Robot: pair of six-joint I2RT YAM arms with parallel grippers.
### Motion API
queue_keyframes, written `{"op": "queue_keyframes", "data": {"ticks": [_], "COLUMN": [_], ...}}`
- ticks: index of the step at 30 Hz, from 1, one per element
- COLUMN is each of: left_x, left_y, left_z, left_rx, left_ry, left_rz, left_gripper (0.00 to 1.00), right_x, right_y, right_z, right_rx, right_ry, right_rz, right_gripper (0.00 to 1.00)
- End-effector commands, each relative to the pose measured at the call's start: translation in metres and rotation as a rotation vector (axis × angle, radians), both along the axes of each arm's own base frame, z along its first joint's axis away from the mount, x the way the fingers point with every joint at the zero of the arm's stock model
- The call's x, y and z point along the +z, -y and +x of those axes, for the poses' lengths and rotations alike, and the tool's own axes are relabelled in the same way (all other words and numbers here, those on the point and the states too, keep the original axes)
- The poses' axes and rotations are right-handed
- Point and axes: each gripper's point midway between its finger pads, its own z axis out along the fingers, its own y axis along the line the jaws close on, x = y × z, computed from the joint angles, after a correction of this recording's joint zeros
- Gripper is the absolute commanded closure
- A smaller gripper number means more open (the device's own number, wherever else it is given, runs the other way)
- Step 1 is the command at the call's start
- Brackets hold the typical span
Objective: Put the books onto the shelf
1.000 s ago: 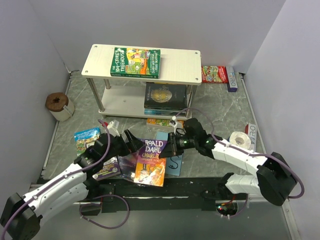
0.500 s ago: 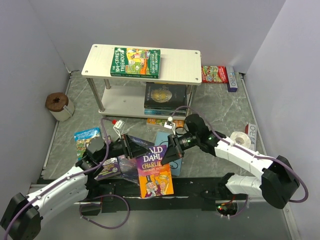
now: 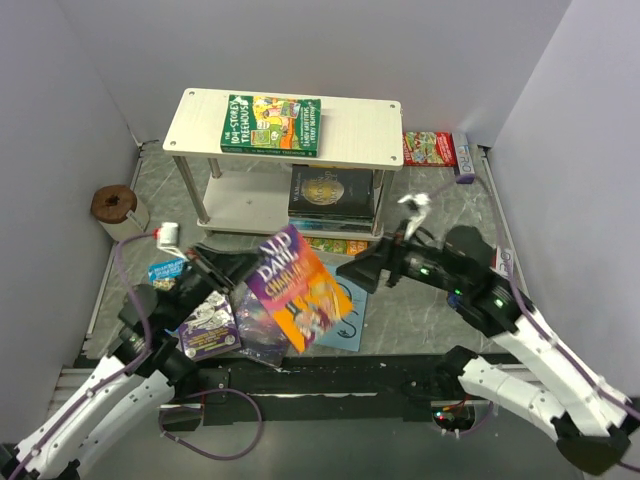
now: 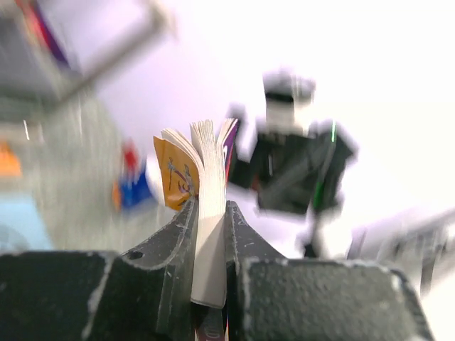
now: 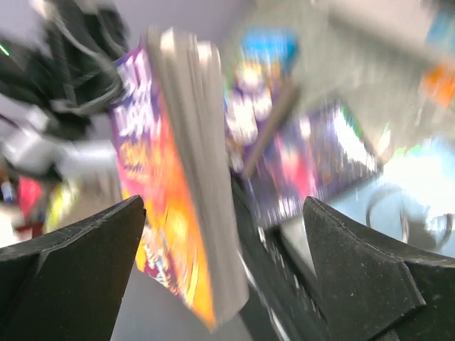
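- The left arm reaches forward, and the left gripper [image 4: 208, 213] is clamped tight on one edge of the Roald Dahl book [image 3: 300, 290], which is held tilted off the table in front of the shelf [image 3: 365, 135].
- The right arm stretches leftward. The right gripper [image 3: 362, 272] has its 2 fingers spread wide just beside the book, gripping nothing.

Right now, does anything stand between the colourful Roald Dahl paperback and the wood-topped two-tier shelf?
Nothing visible. The paperback hangs in the left gripper, open air between it and the shelf, whose top tier's right end is bare.
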Motion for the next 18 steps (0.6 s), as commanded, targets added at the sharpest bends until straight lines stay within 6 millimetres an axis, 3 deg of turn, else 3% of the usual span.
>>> {"op": "queue_keyframes", "data": {"ticks": [1,3,10,14,18], "left_x": [0.064,0.077,0.138,0.152,0.15], "left_y": [-0.067,-0.078,-0.099,-0.102,-0.099], "left_z": [0.039,0.047,0.048,0.046,0.045], "left_rx": [0.39,0.462,0.553,0.562,0.545], "left_ry": [-0.036,-0.023,0.101,0.133,0.129], "left_rz": [-0.296,-0.316,-0.438,-0.456,-0.447], "left_gripper": [0.99,0.99,0.99,0.98,0.99], "right_x": [0.037,0.058,0.074,0.081,0.083], "right_y": [0.014,0.009,-0.022,-0.033,-0.042], "right_z": [0.016,0.009,-0.004,-0.004,0.004], "right_rx": [-0.185,-0.145,0.011,0.045,0.047], "right_ry": [0.024,0.056,-0.054,-0.073,-0.082], "right_rz": [0.22,0.331,0.491,0.52,0.52], "right_gripper": [0.0,0.0,0.0,0.0,0.01]}}
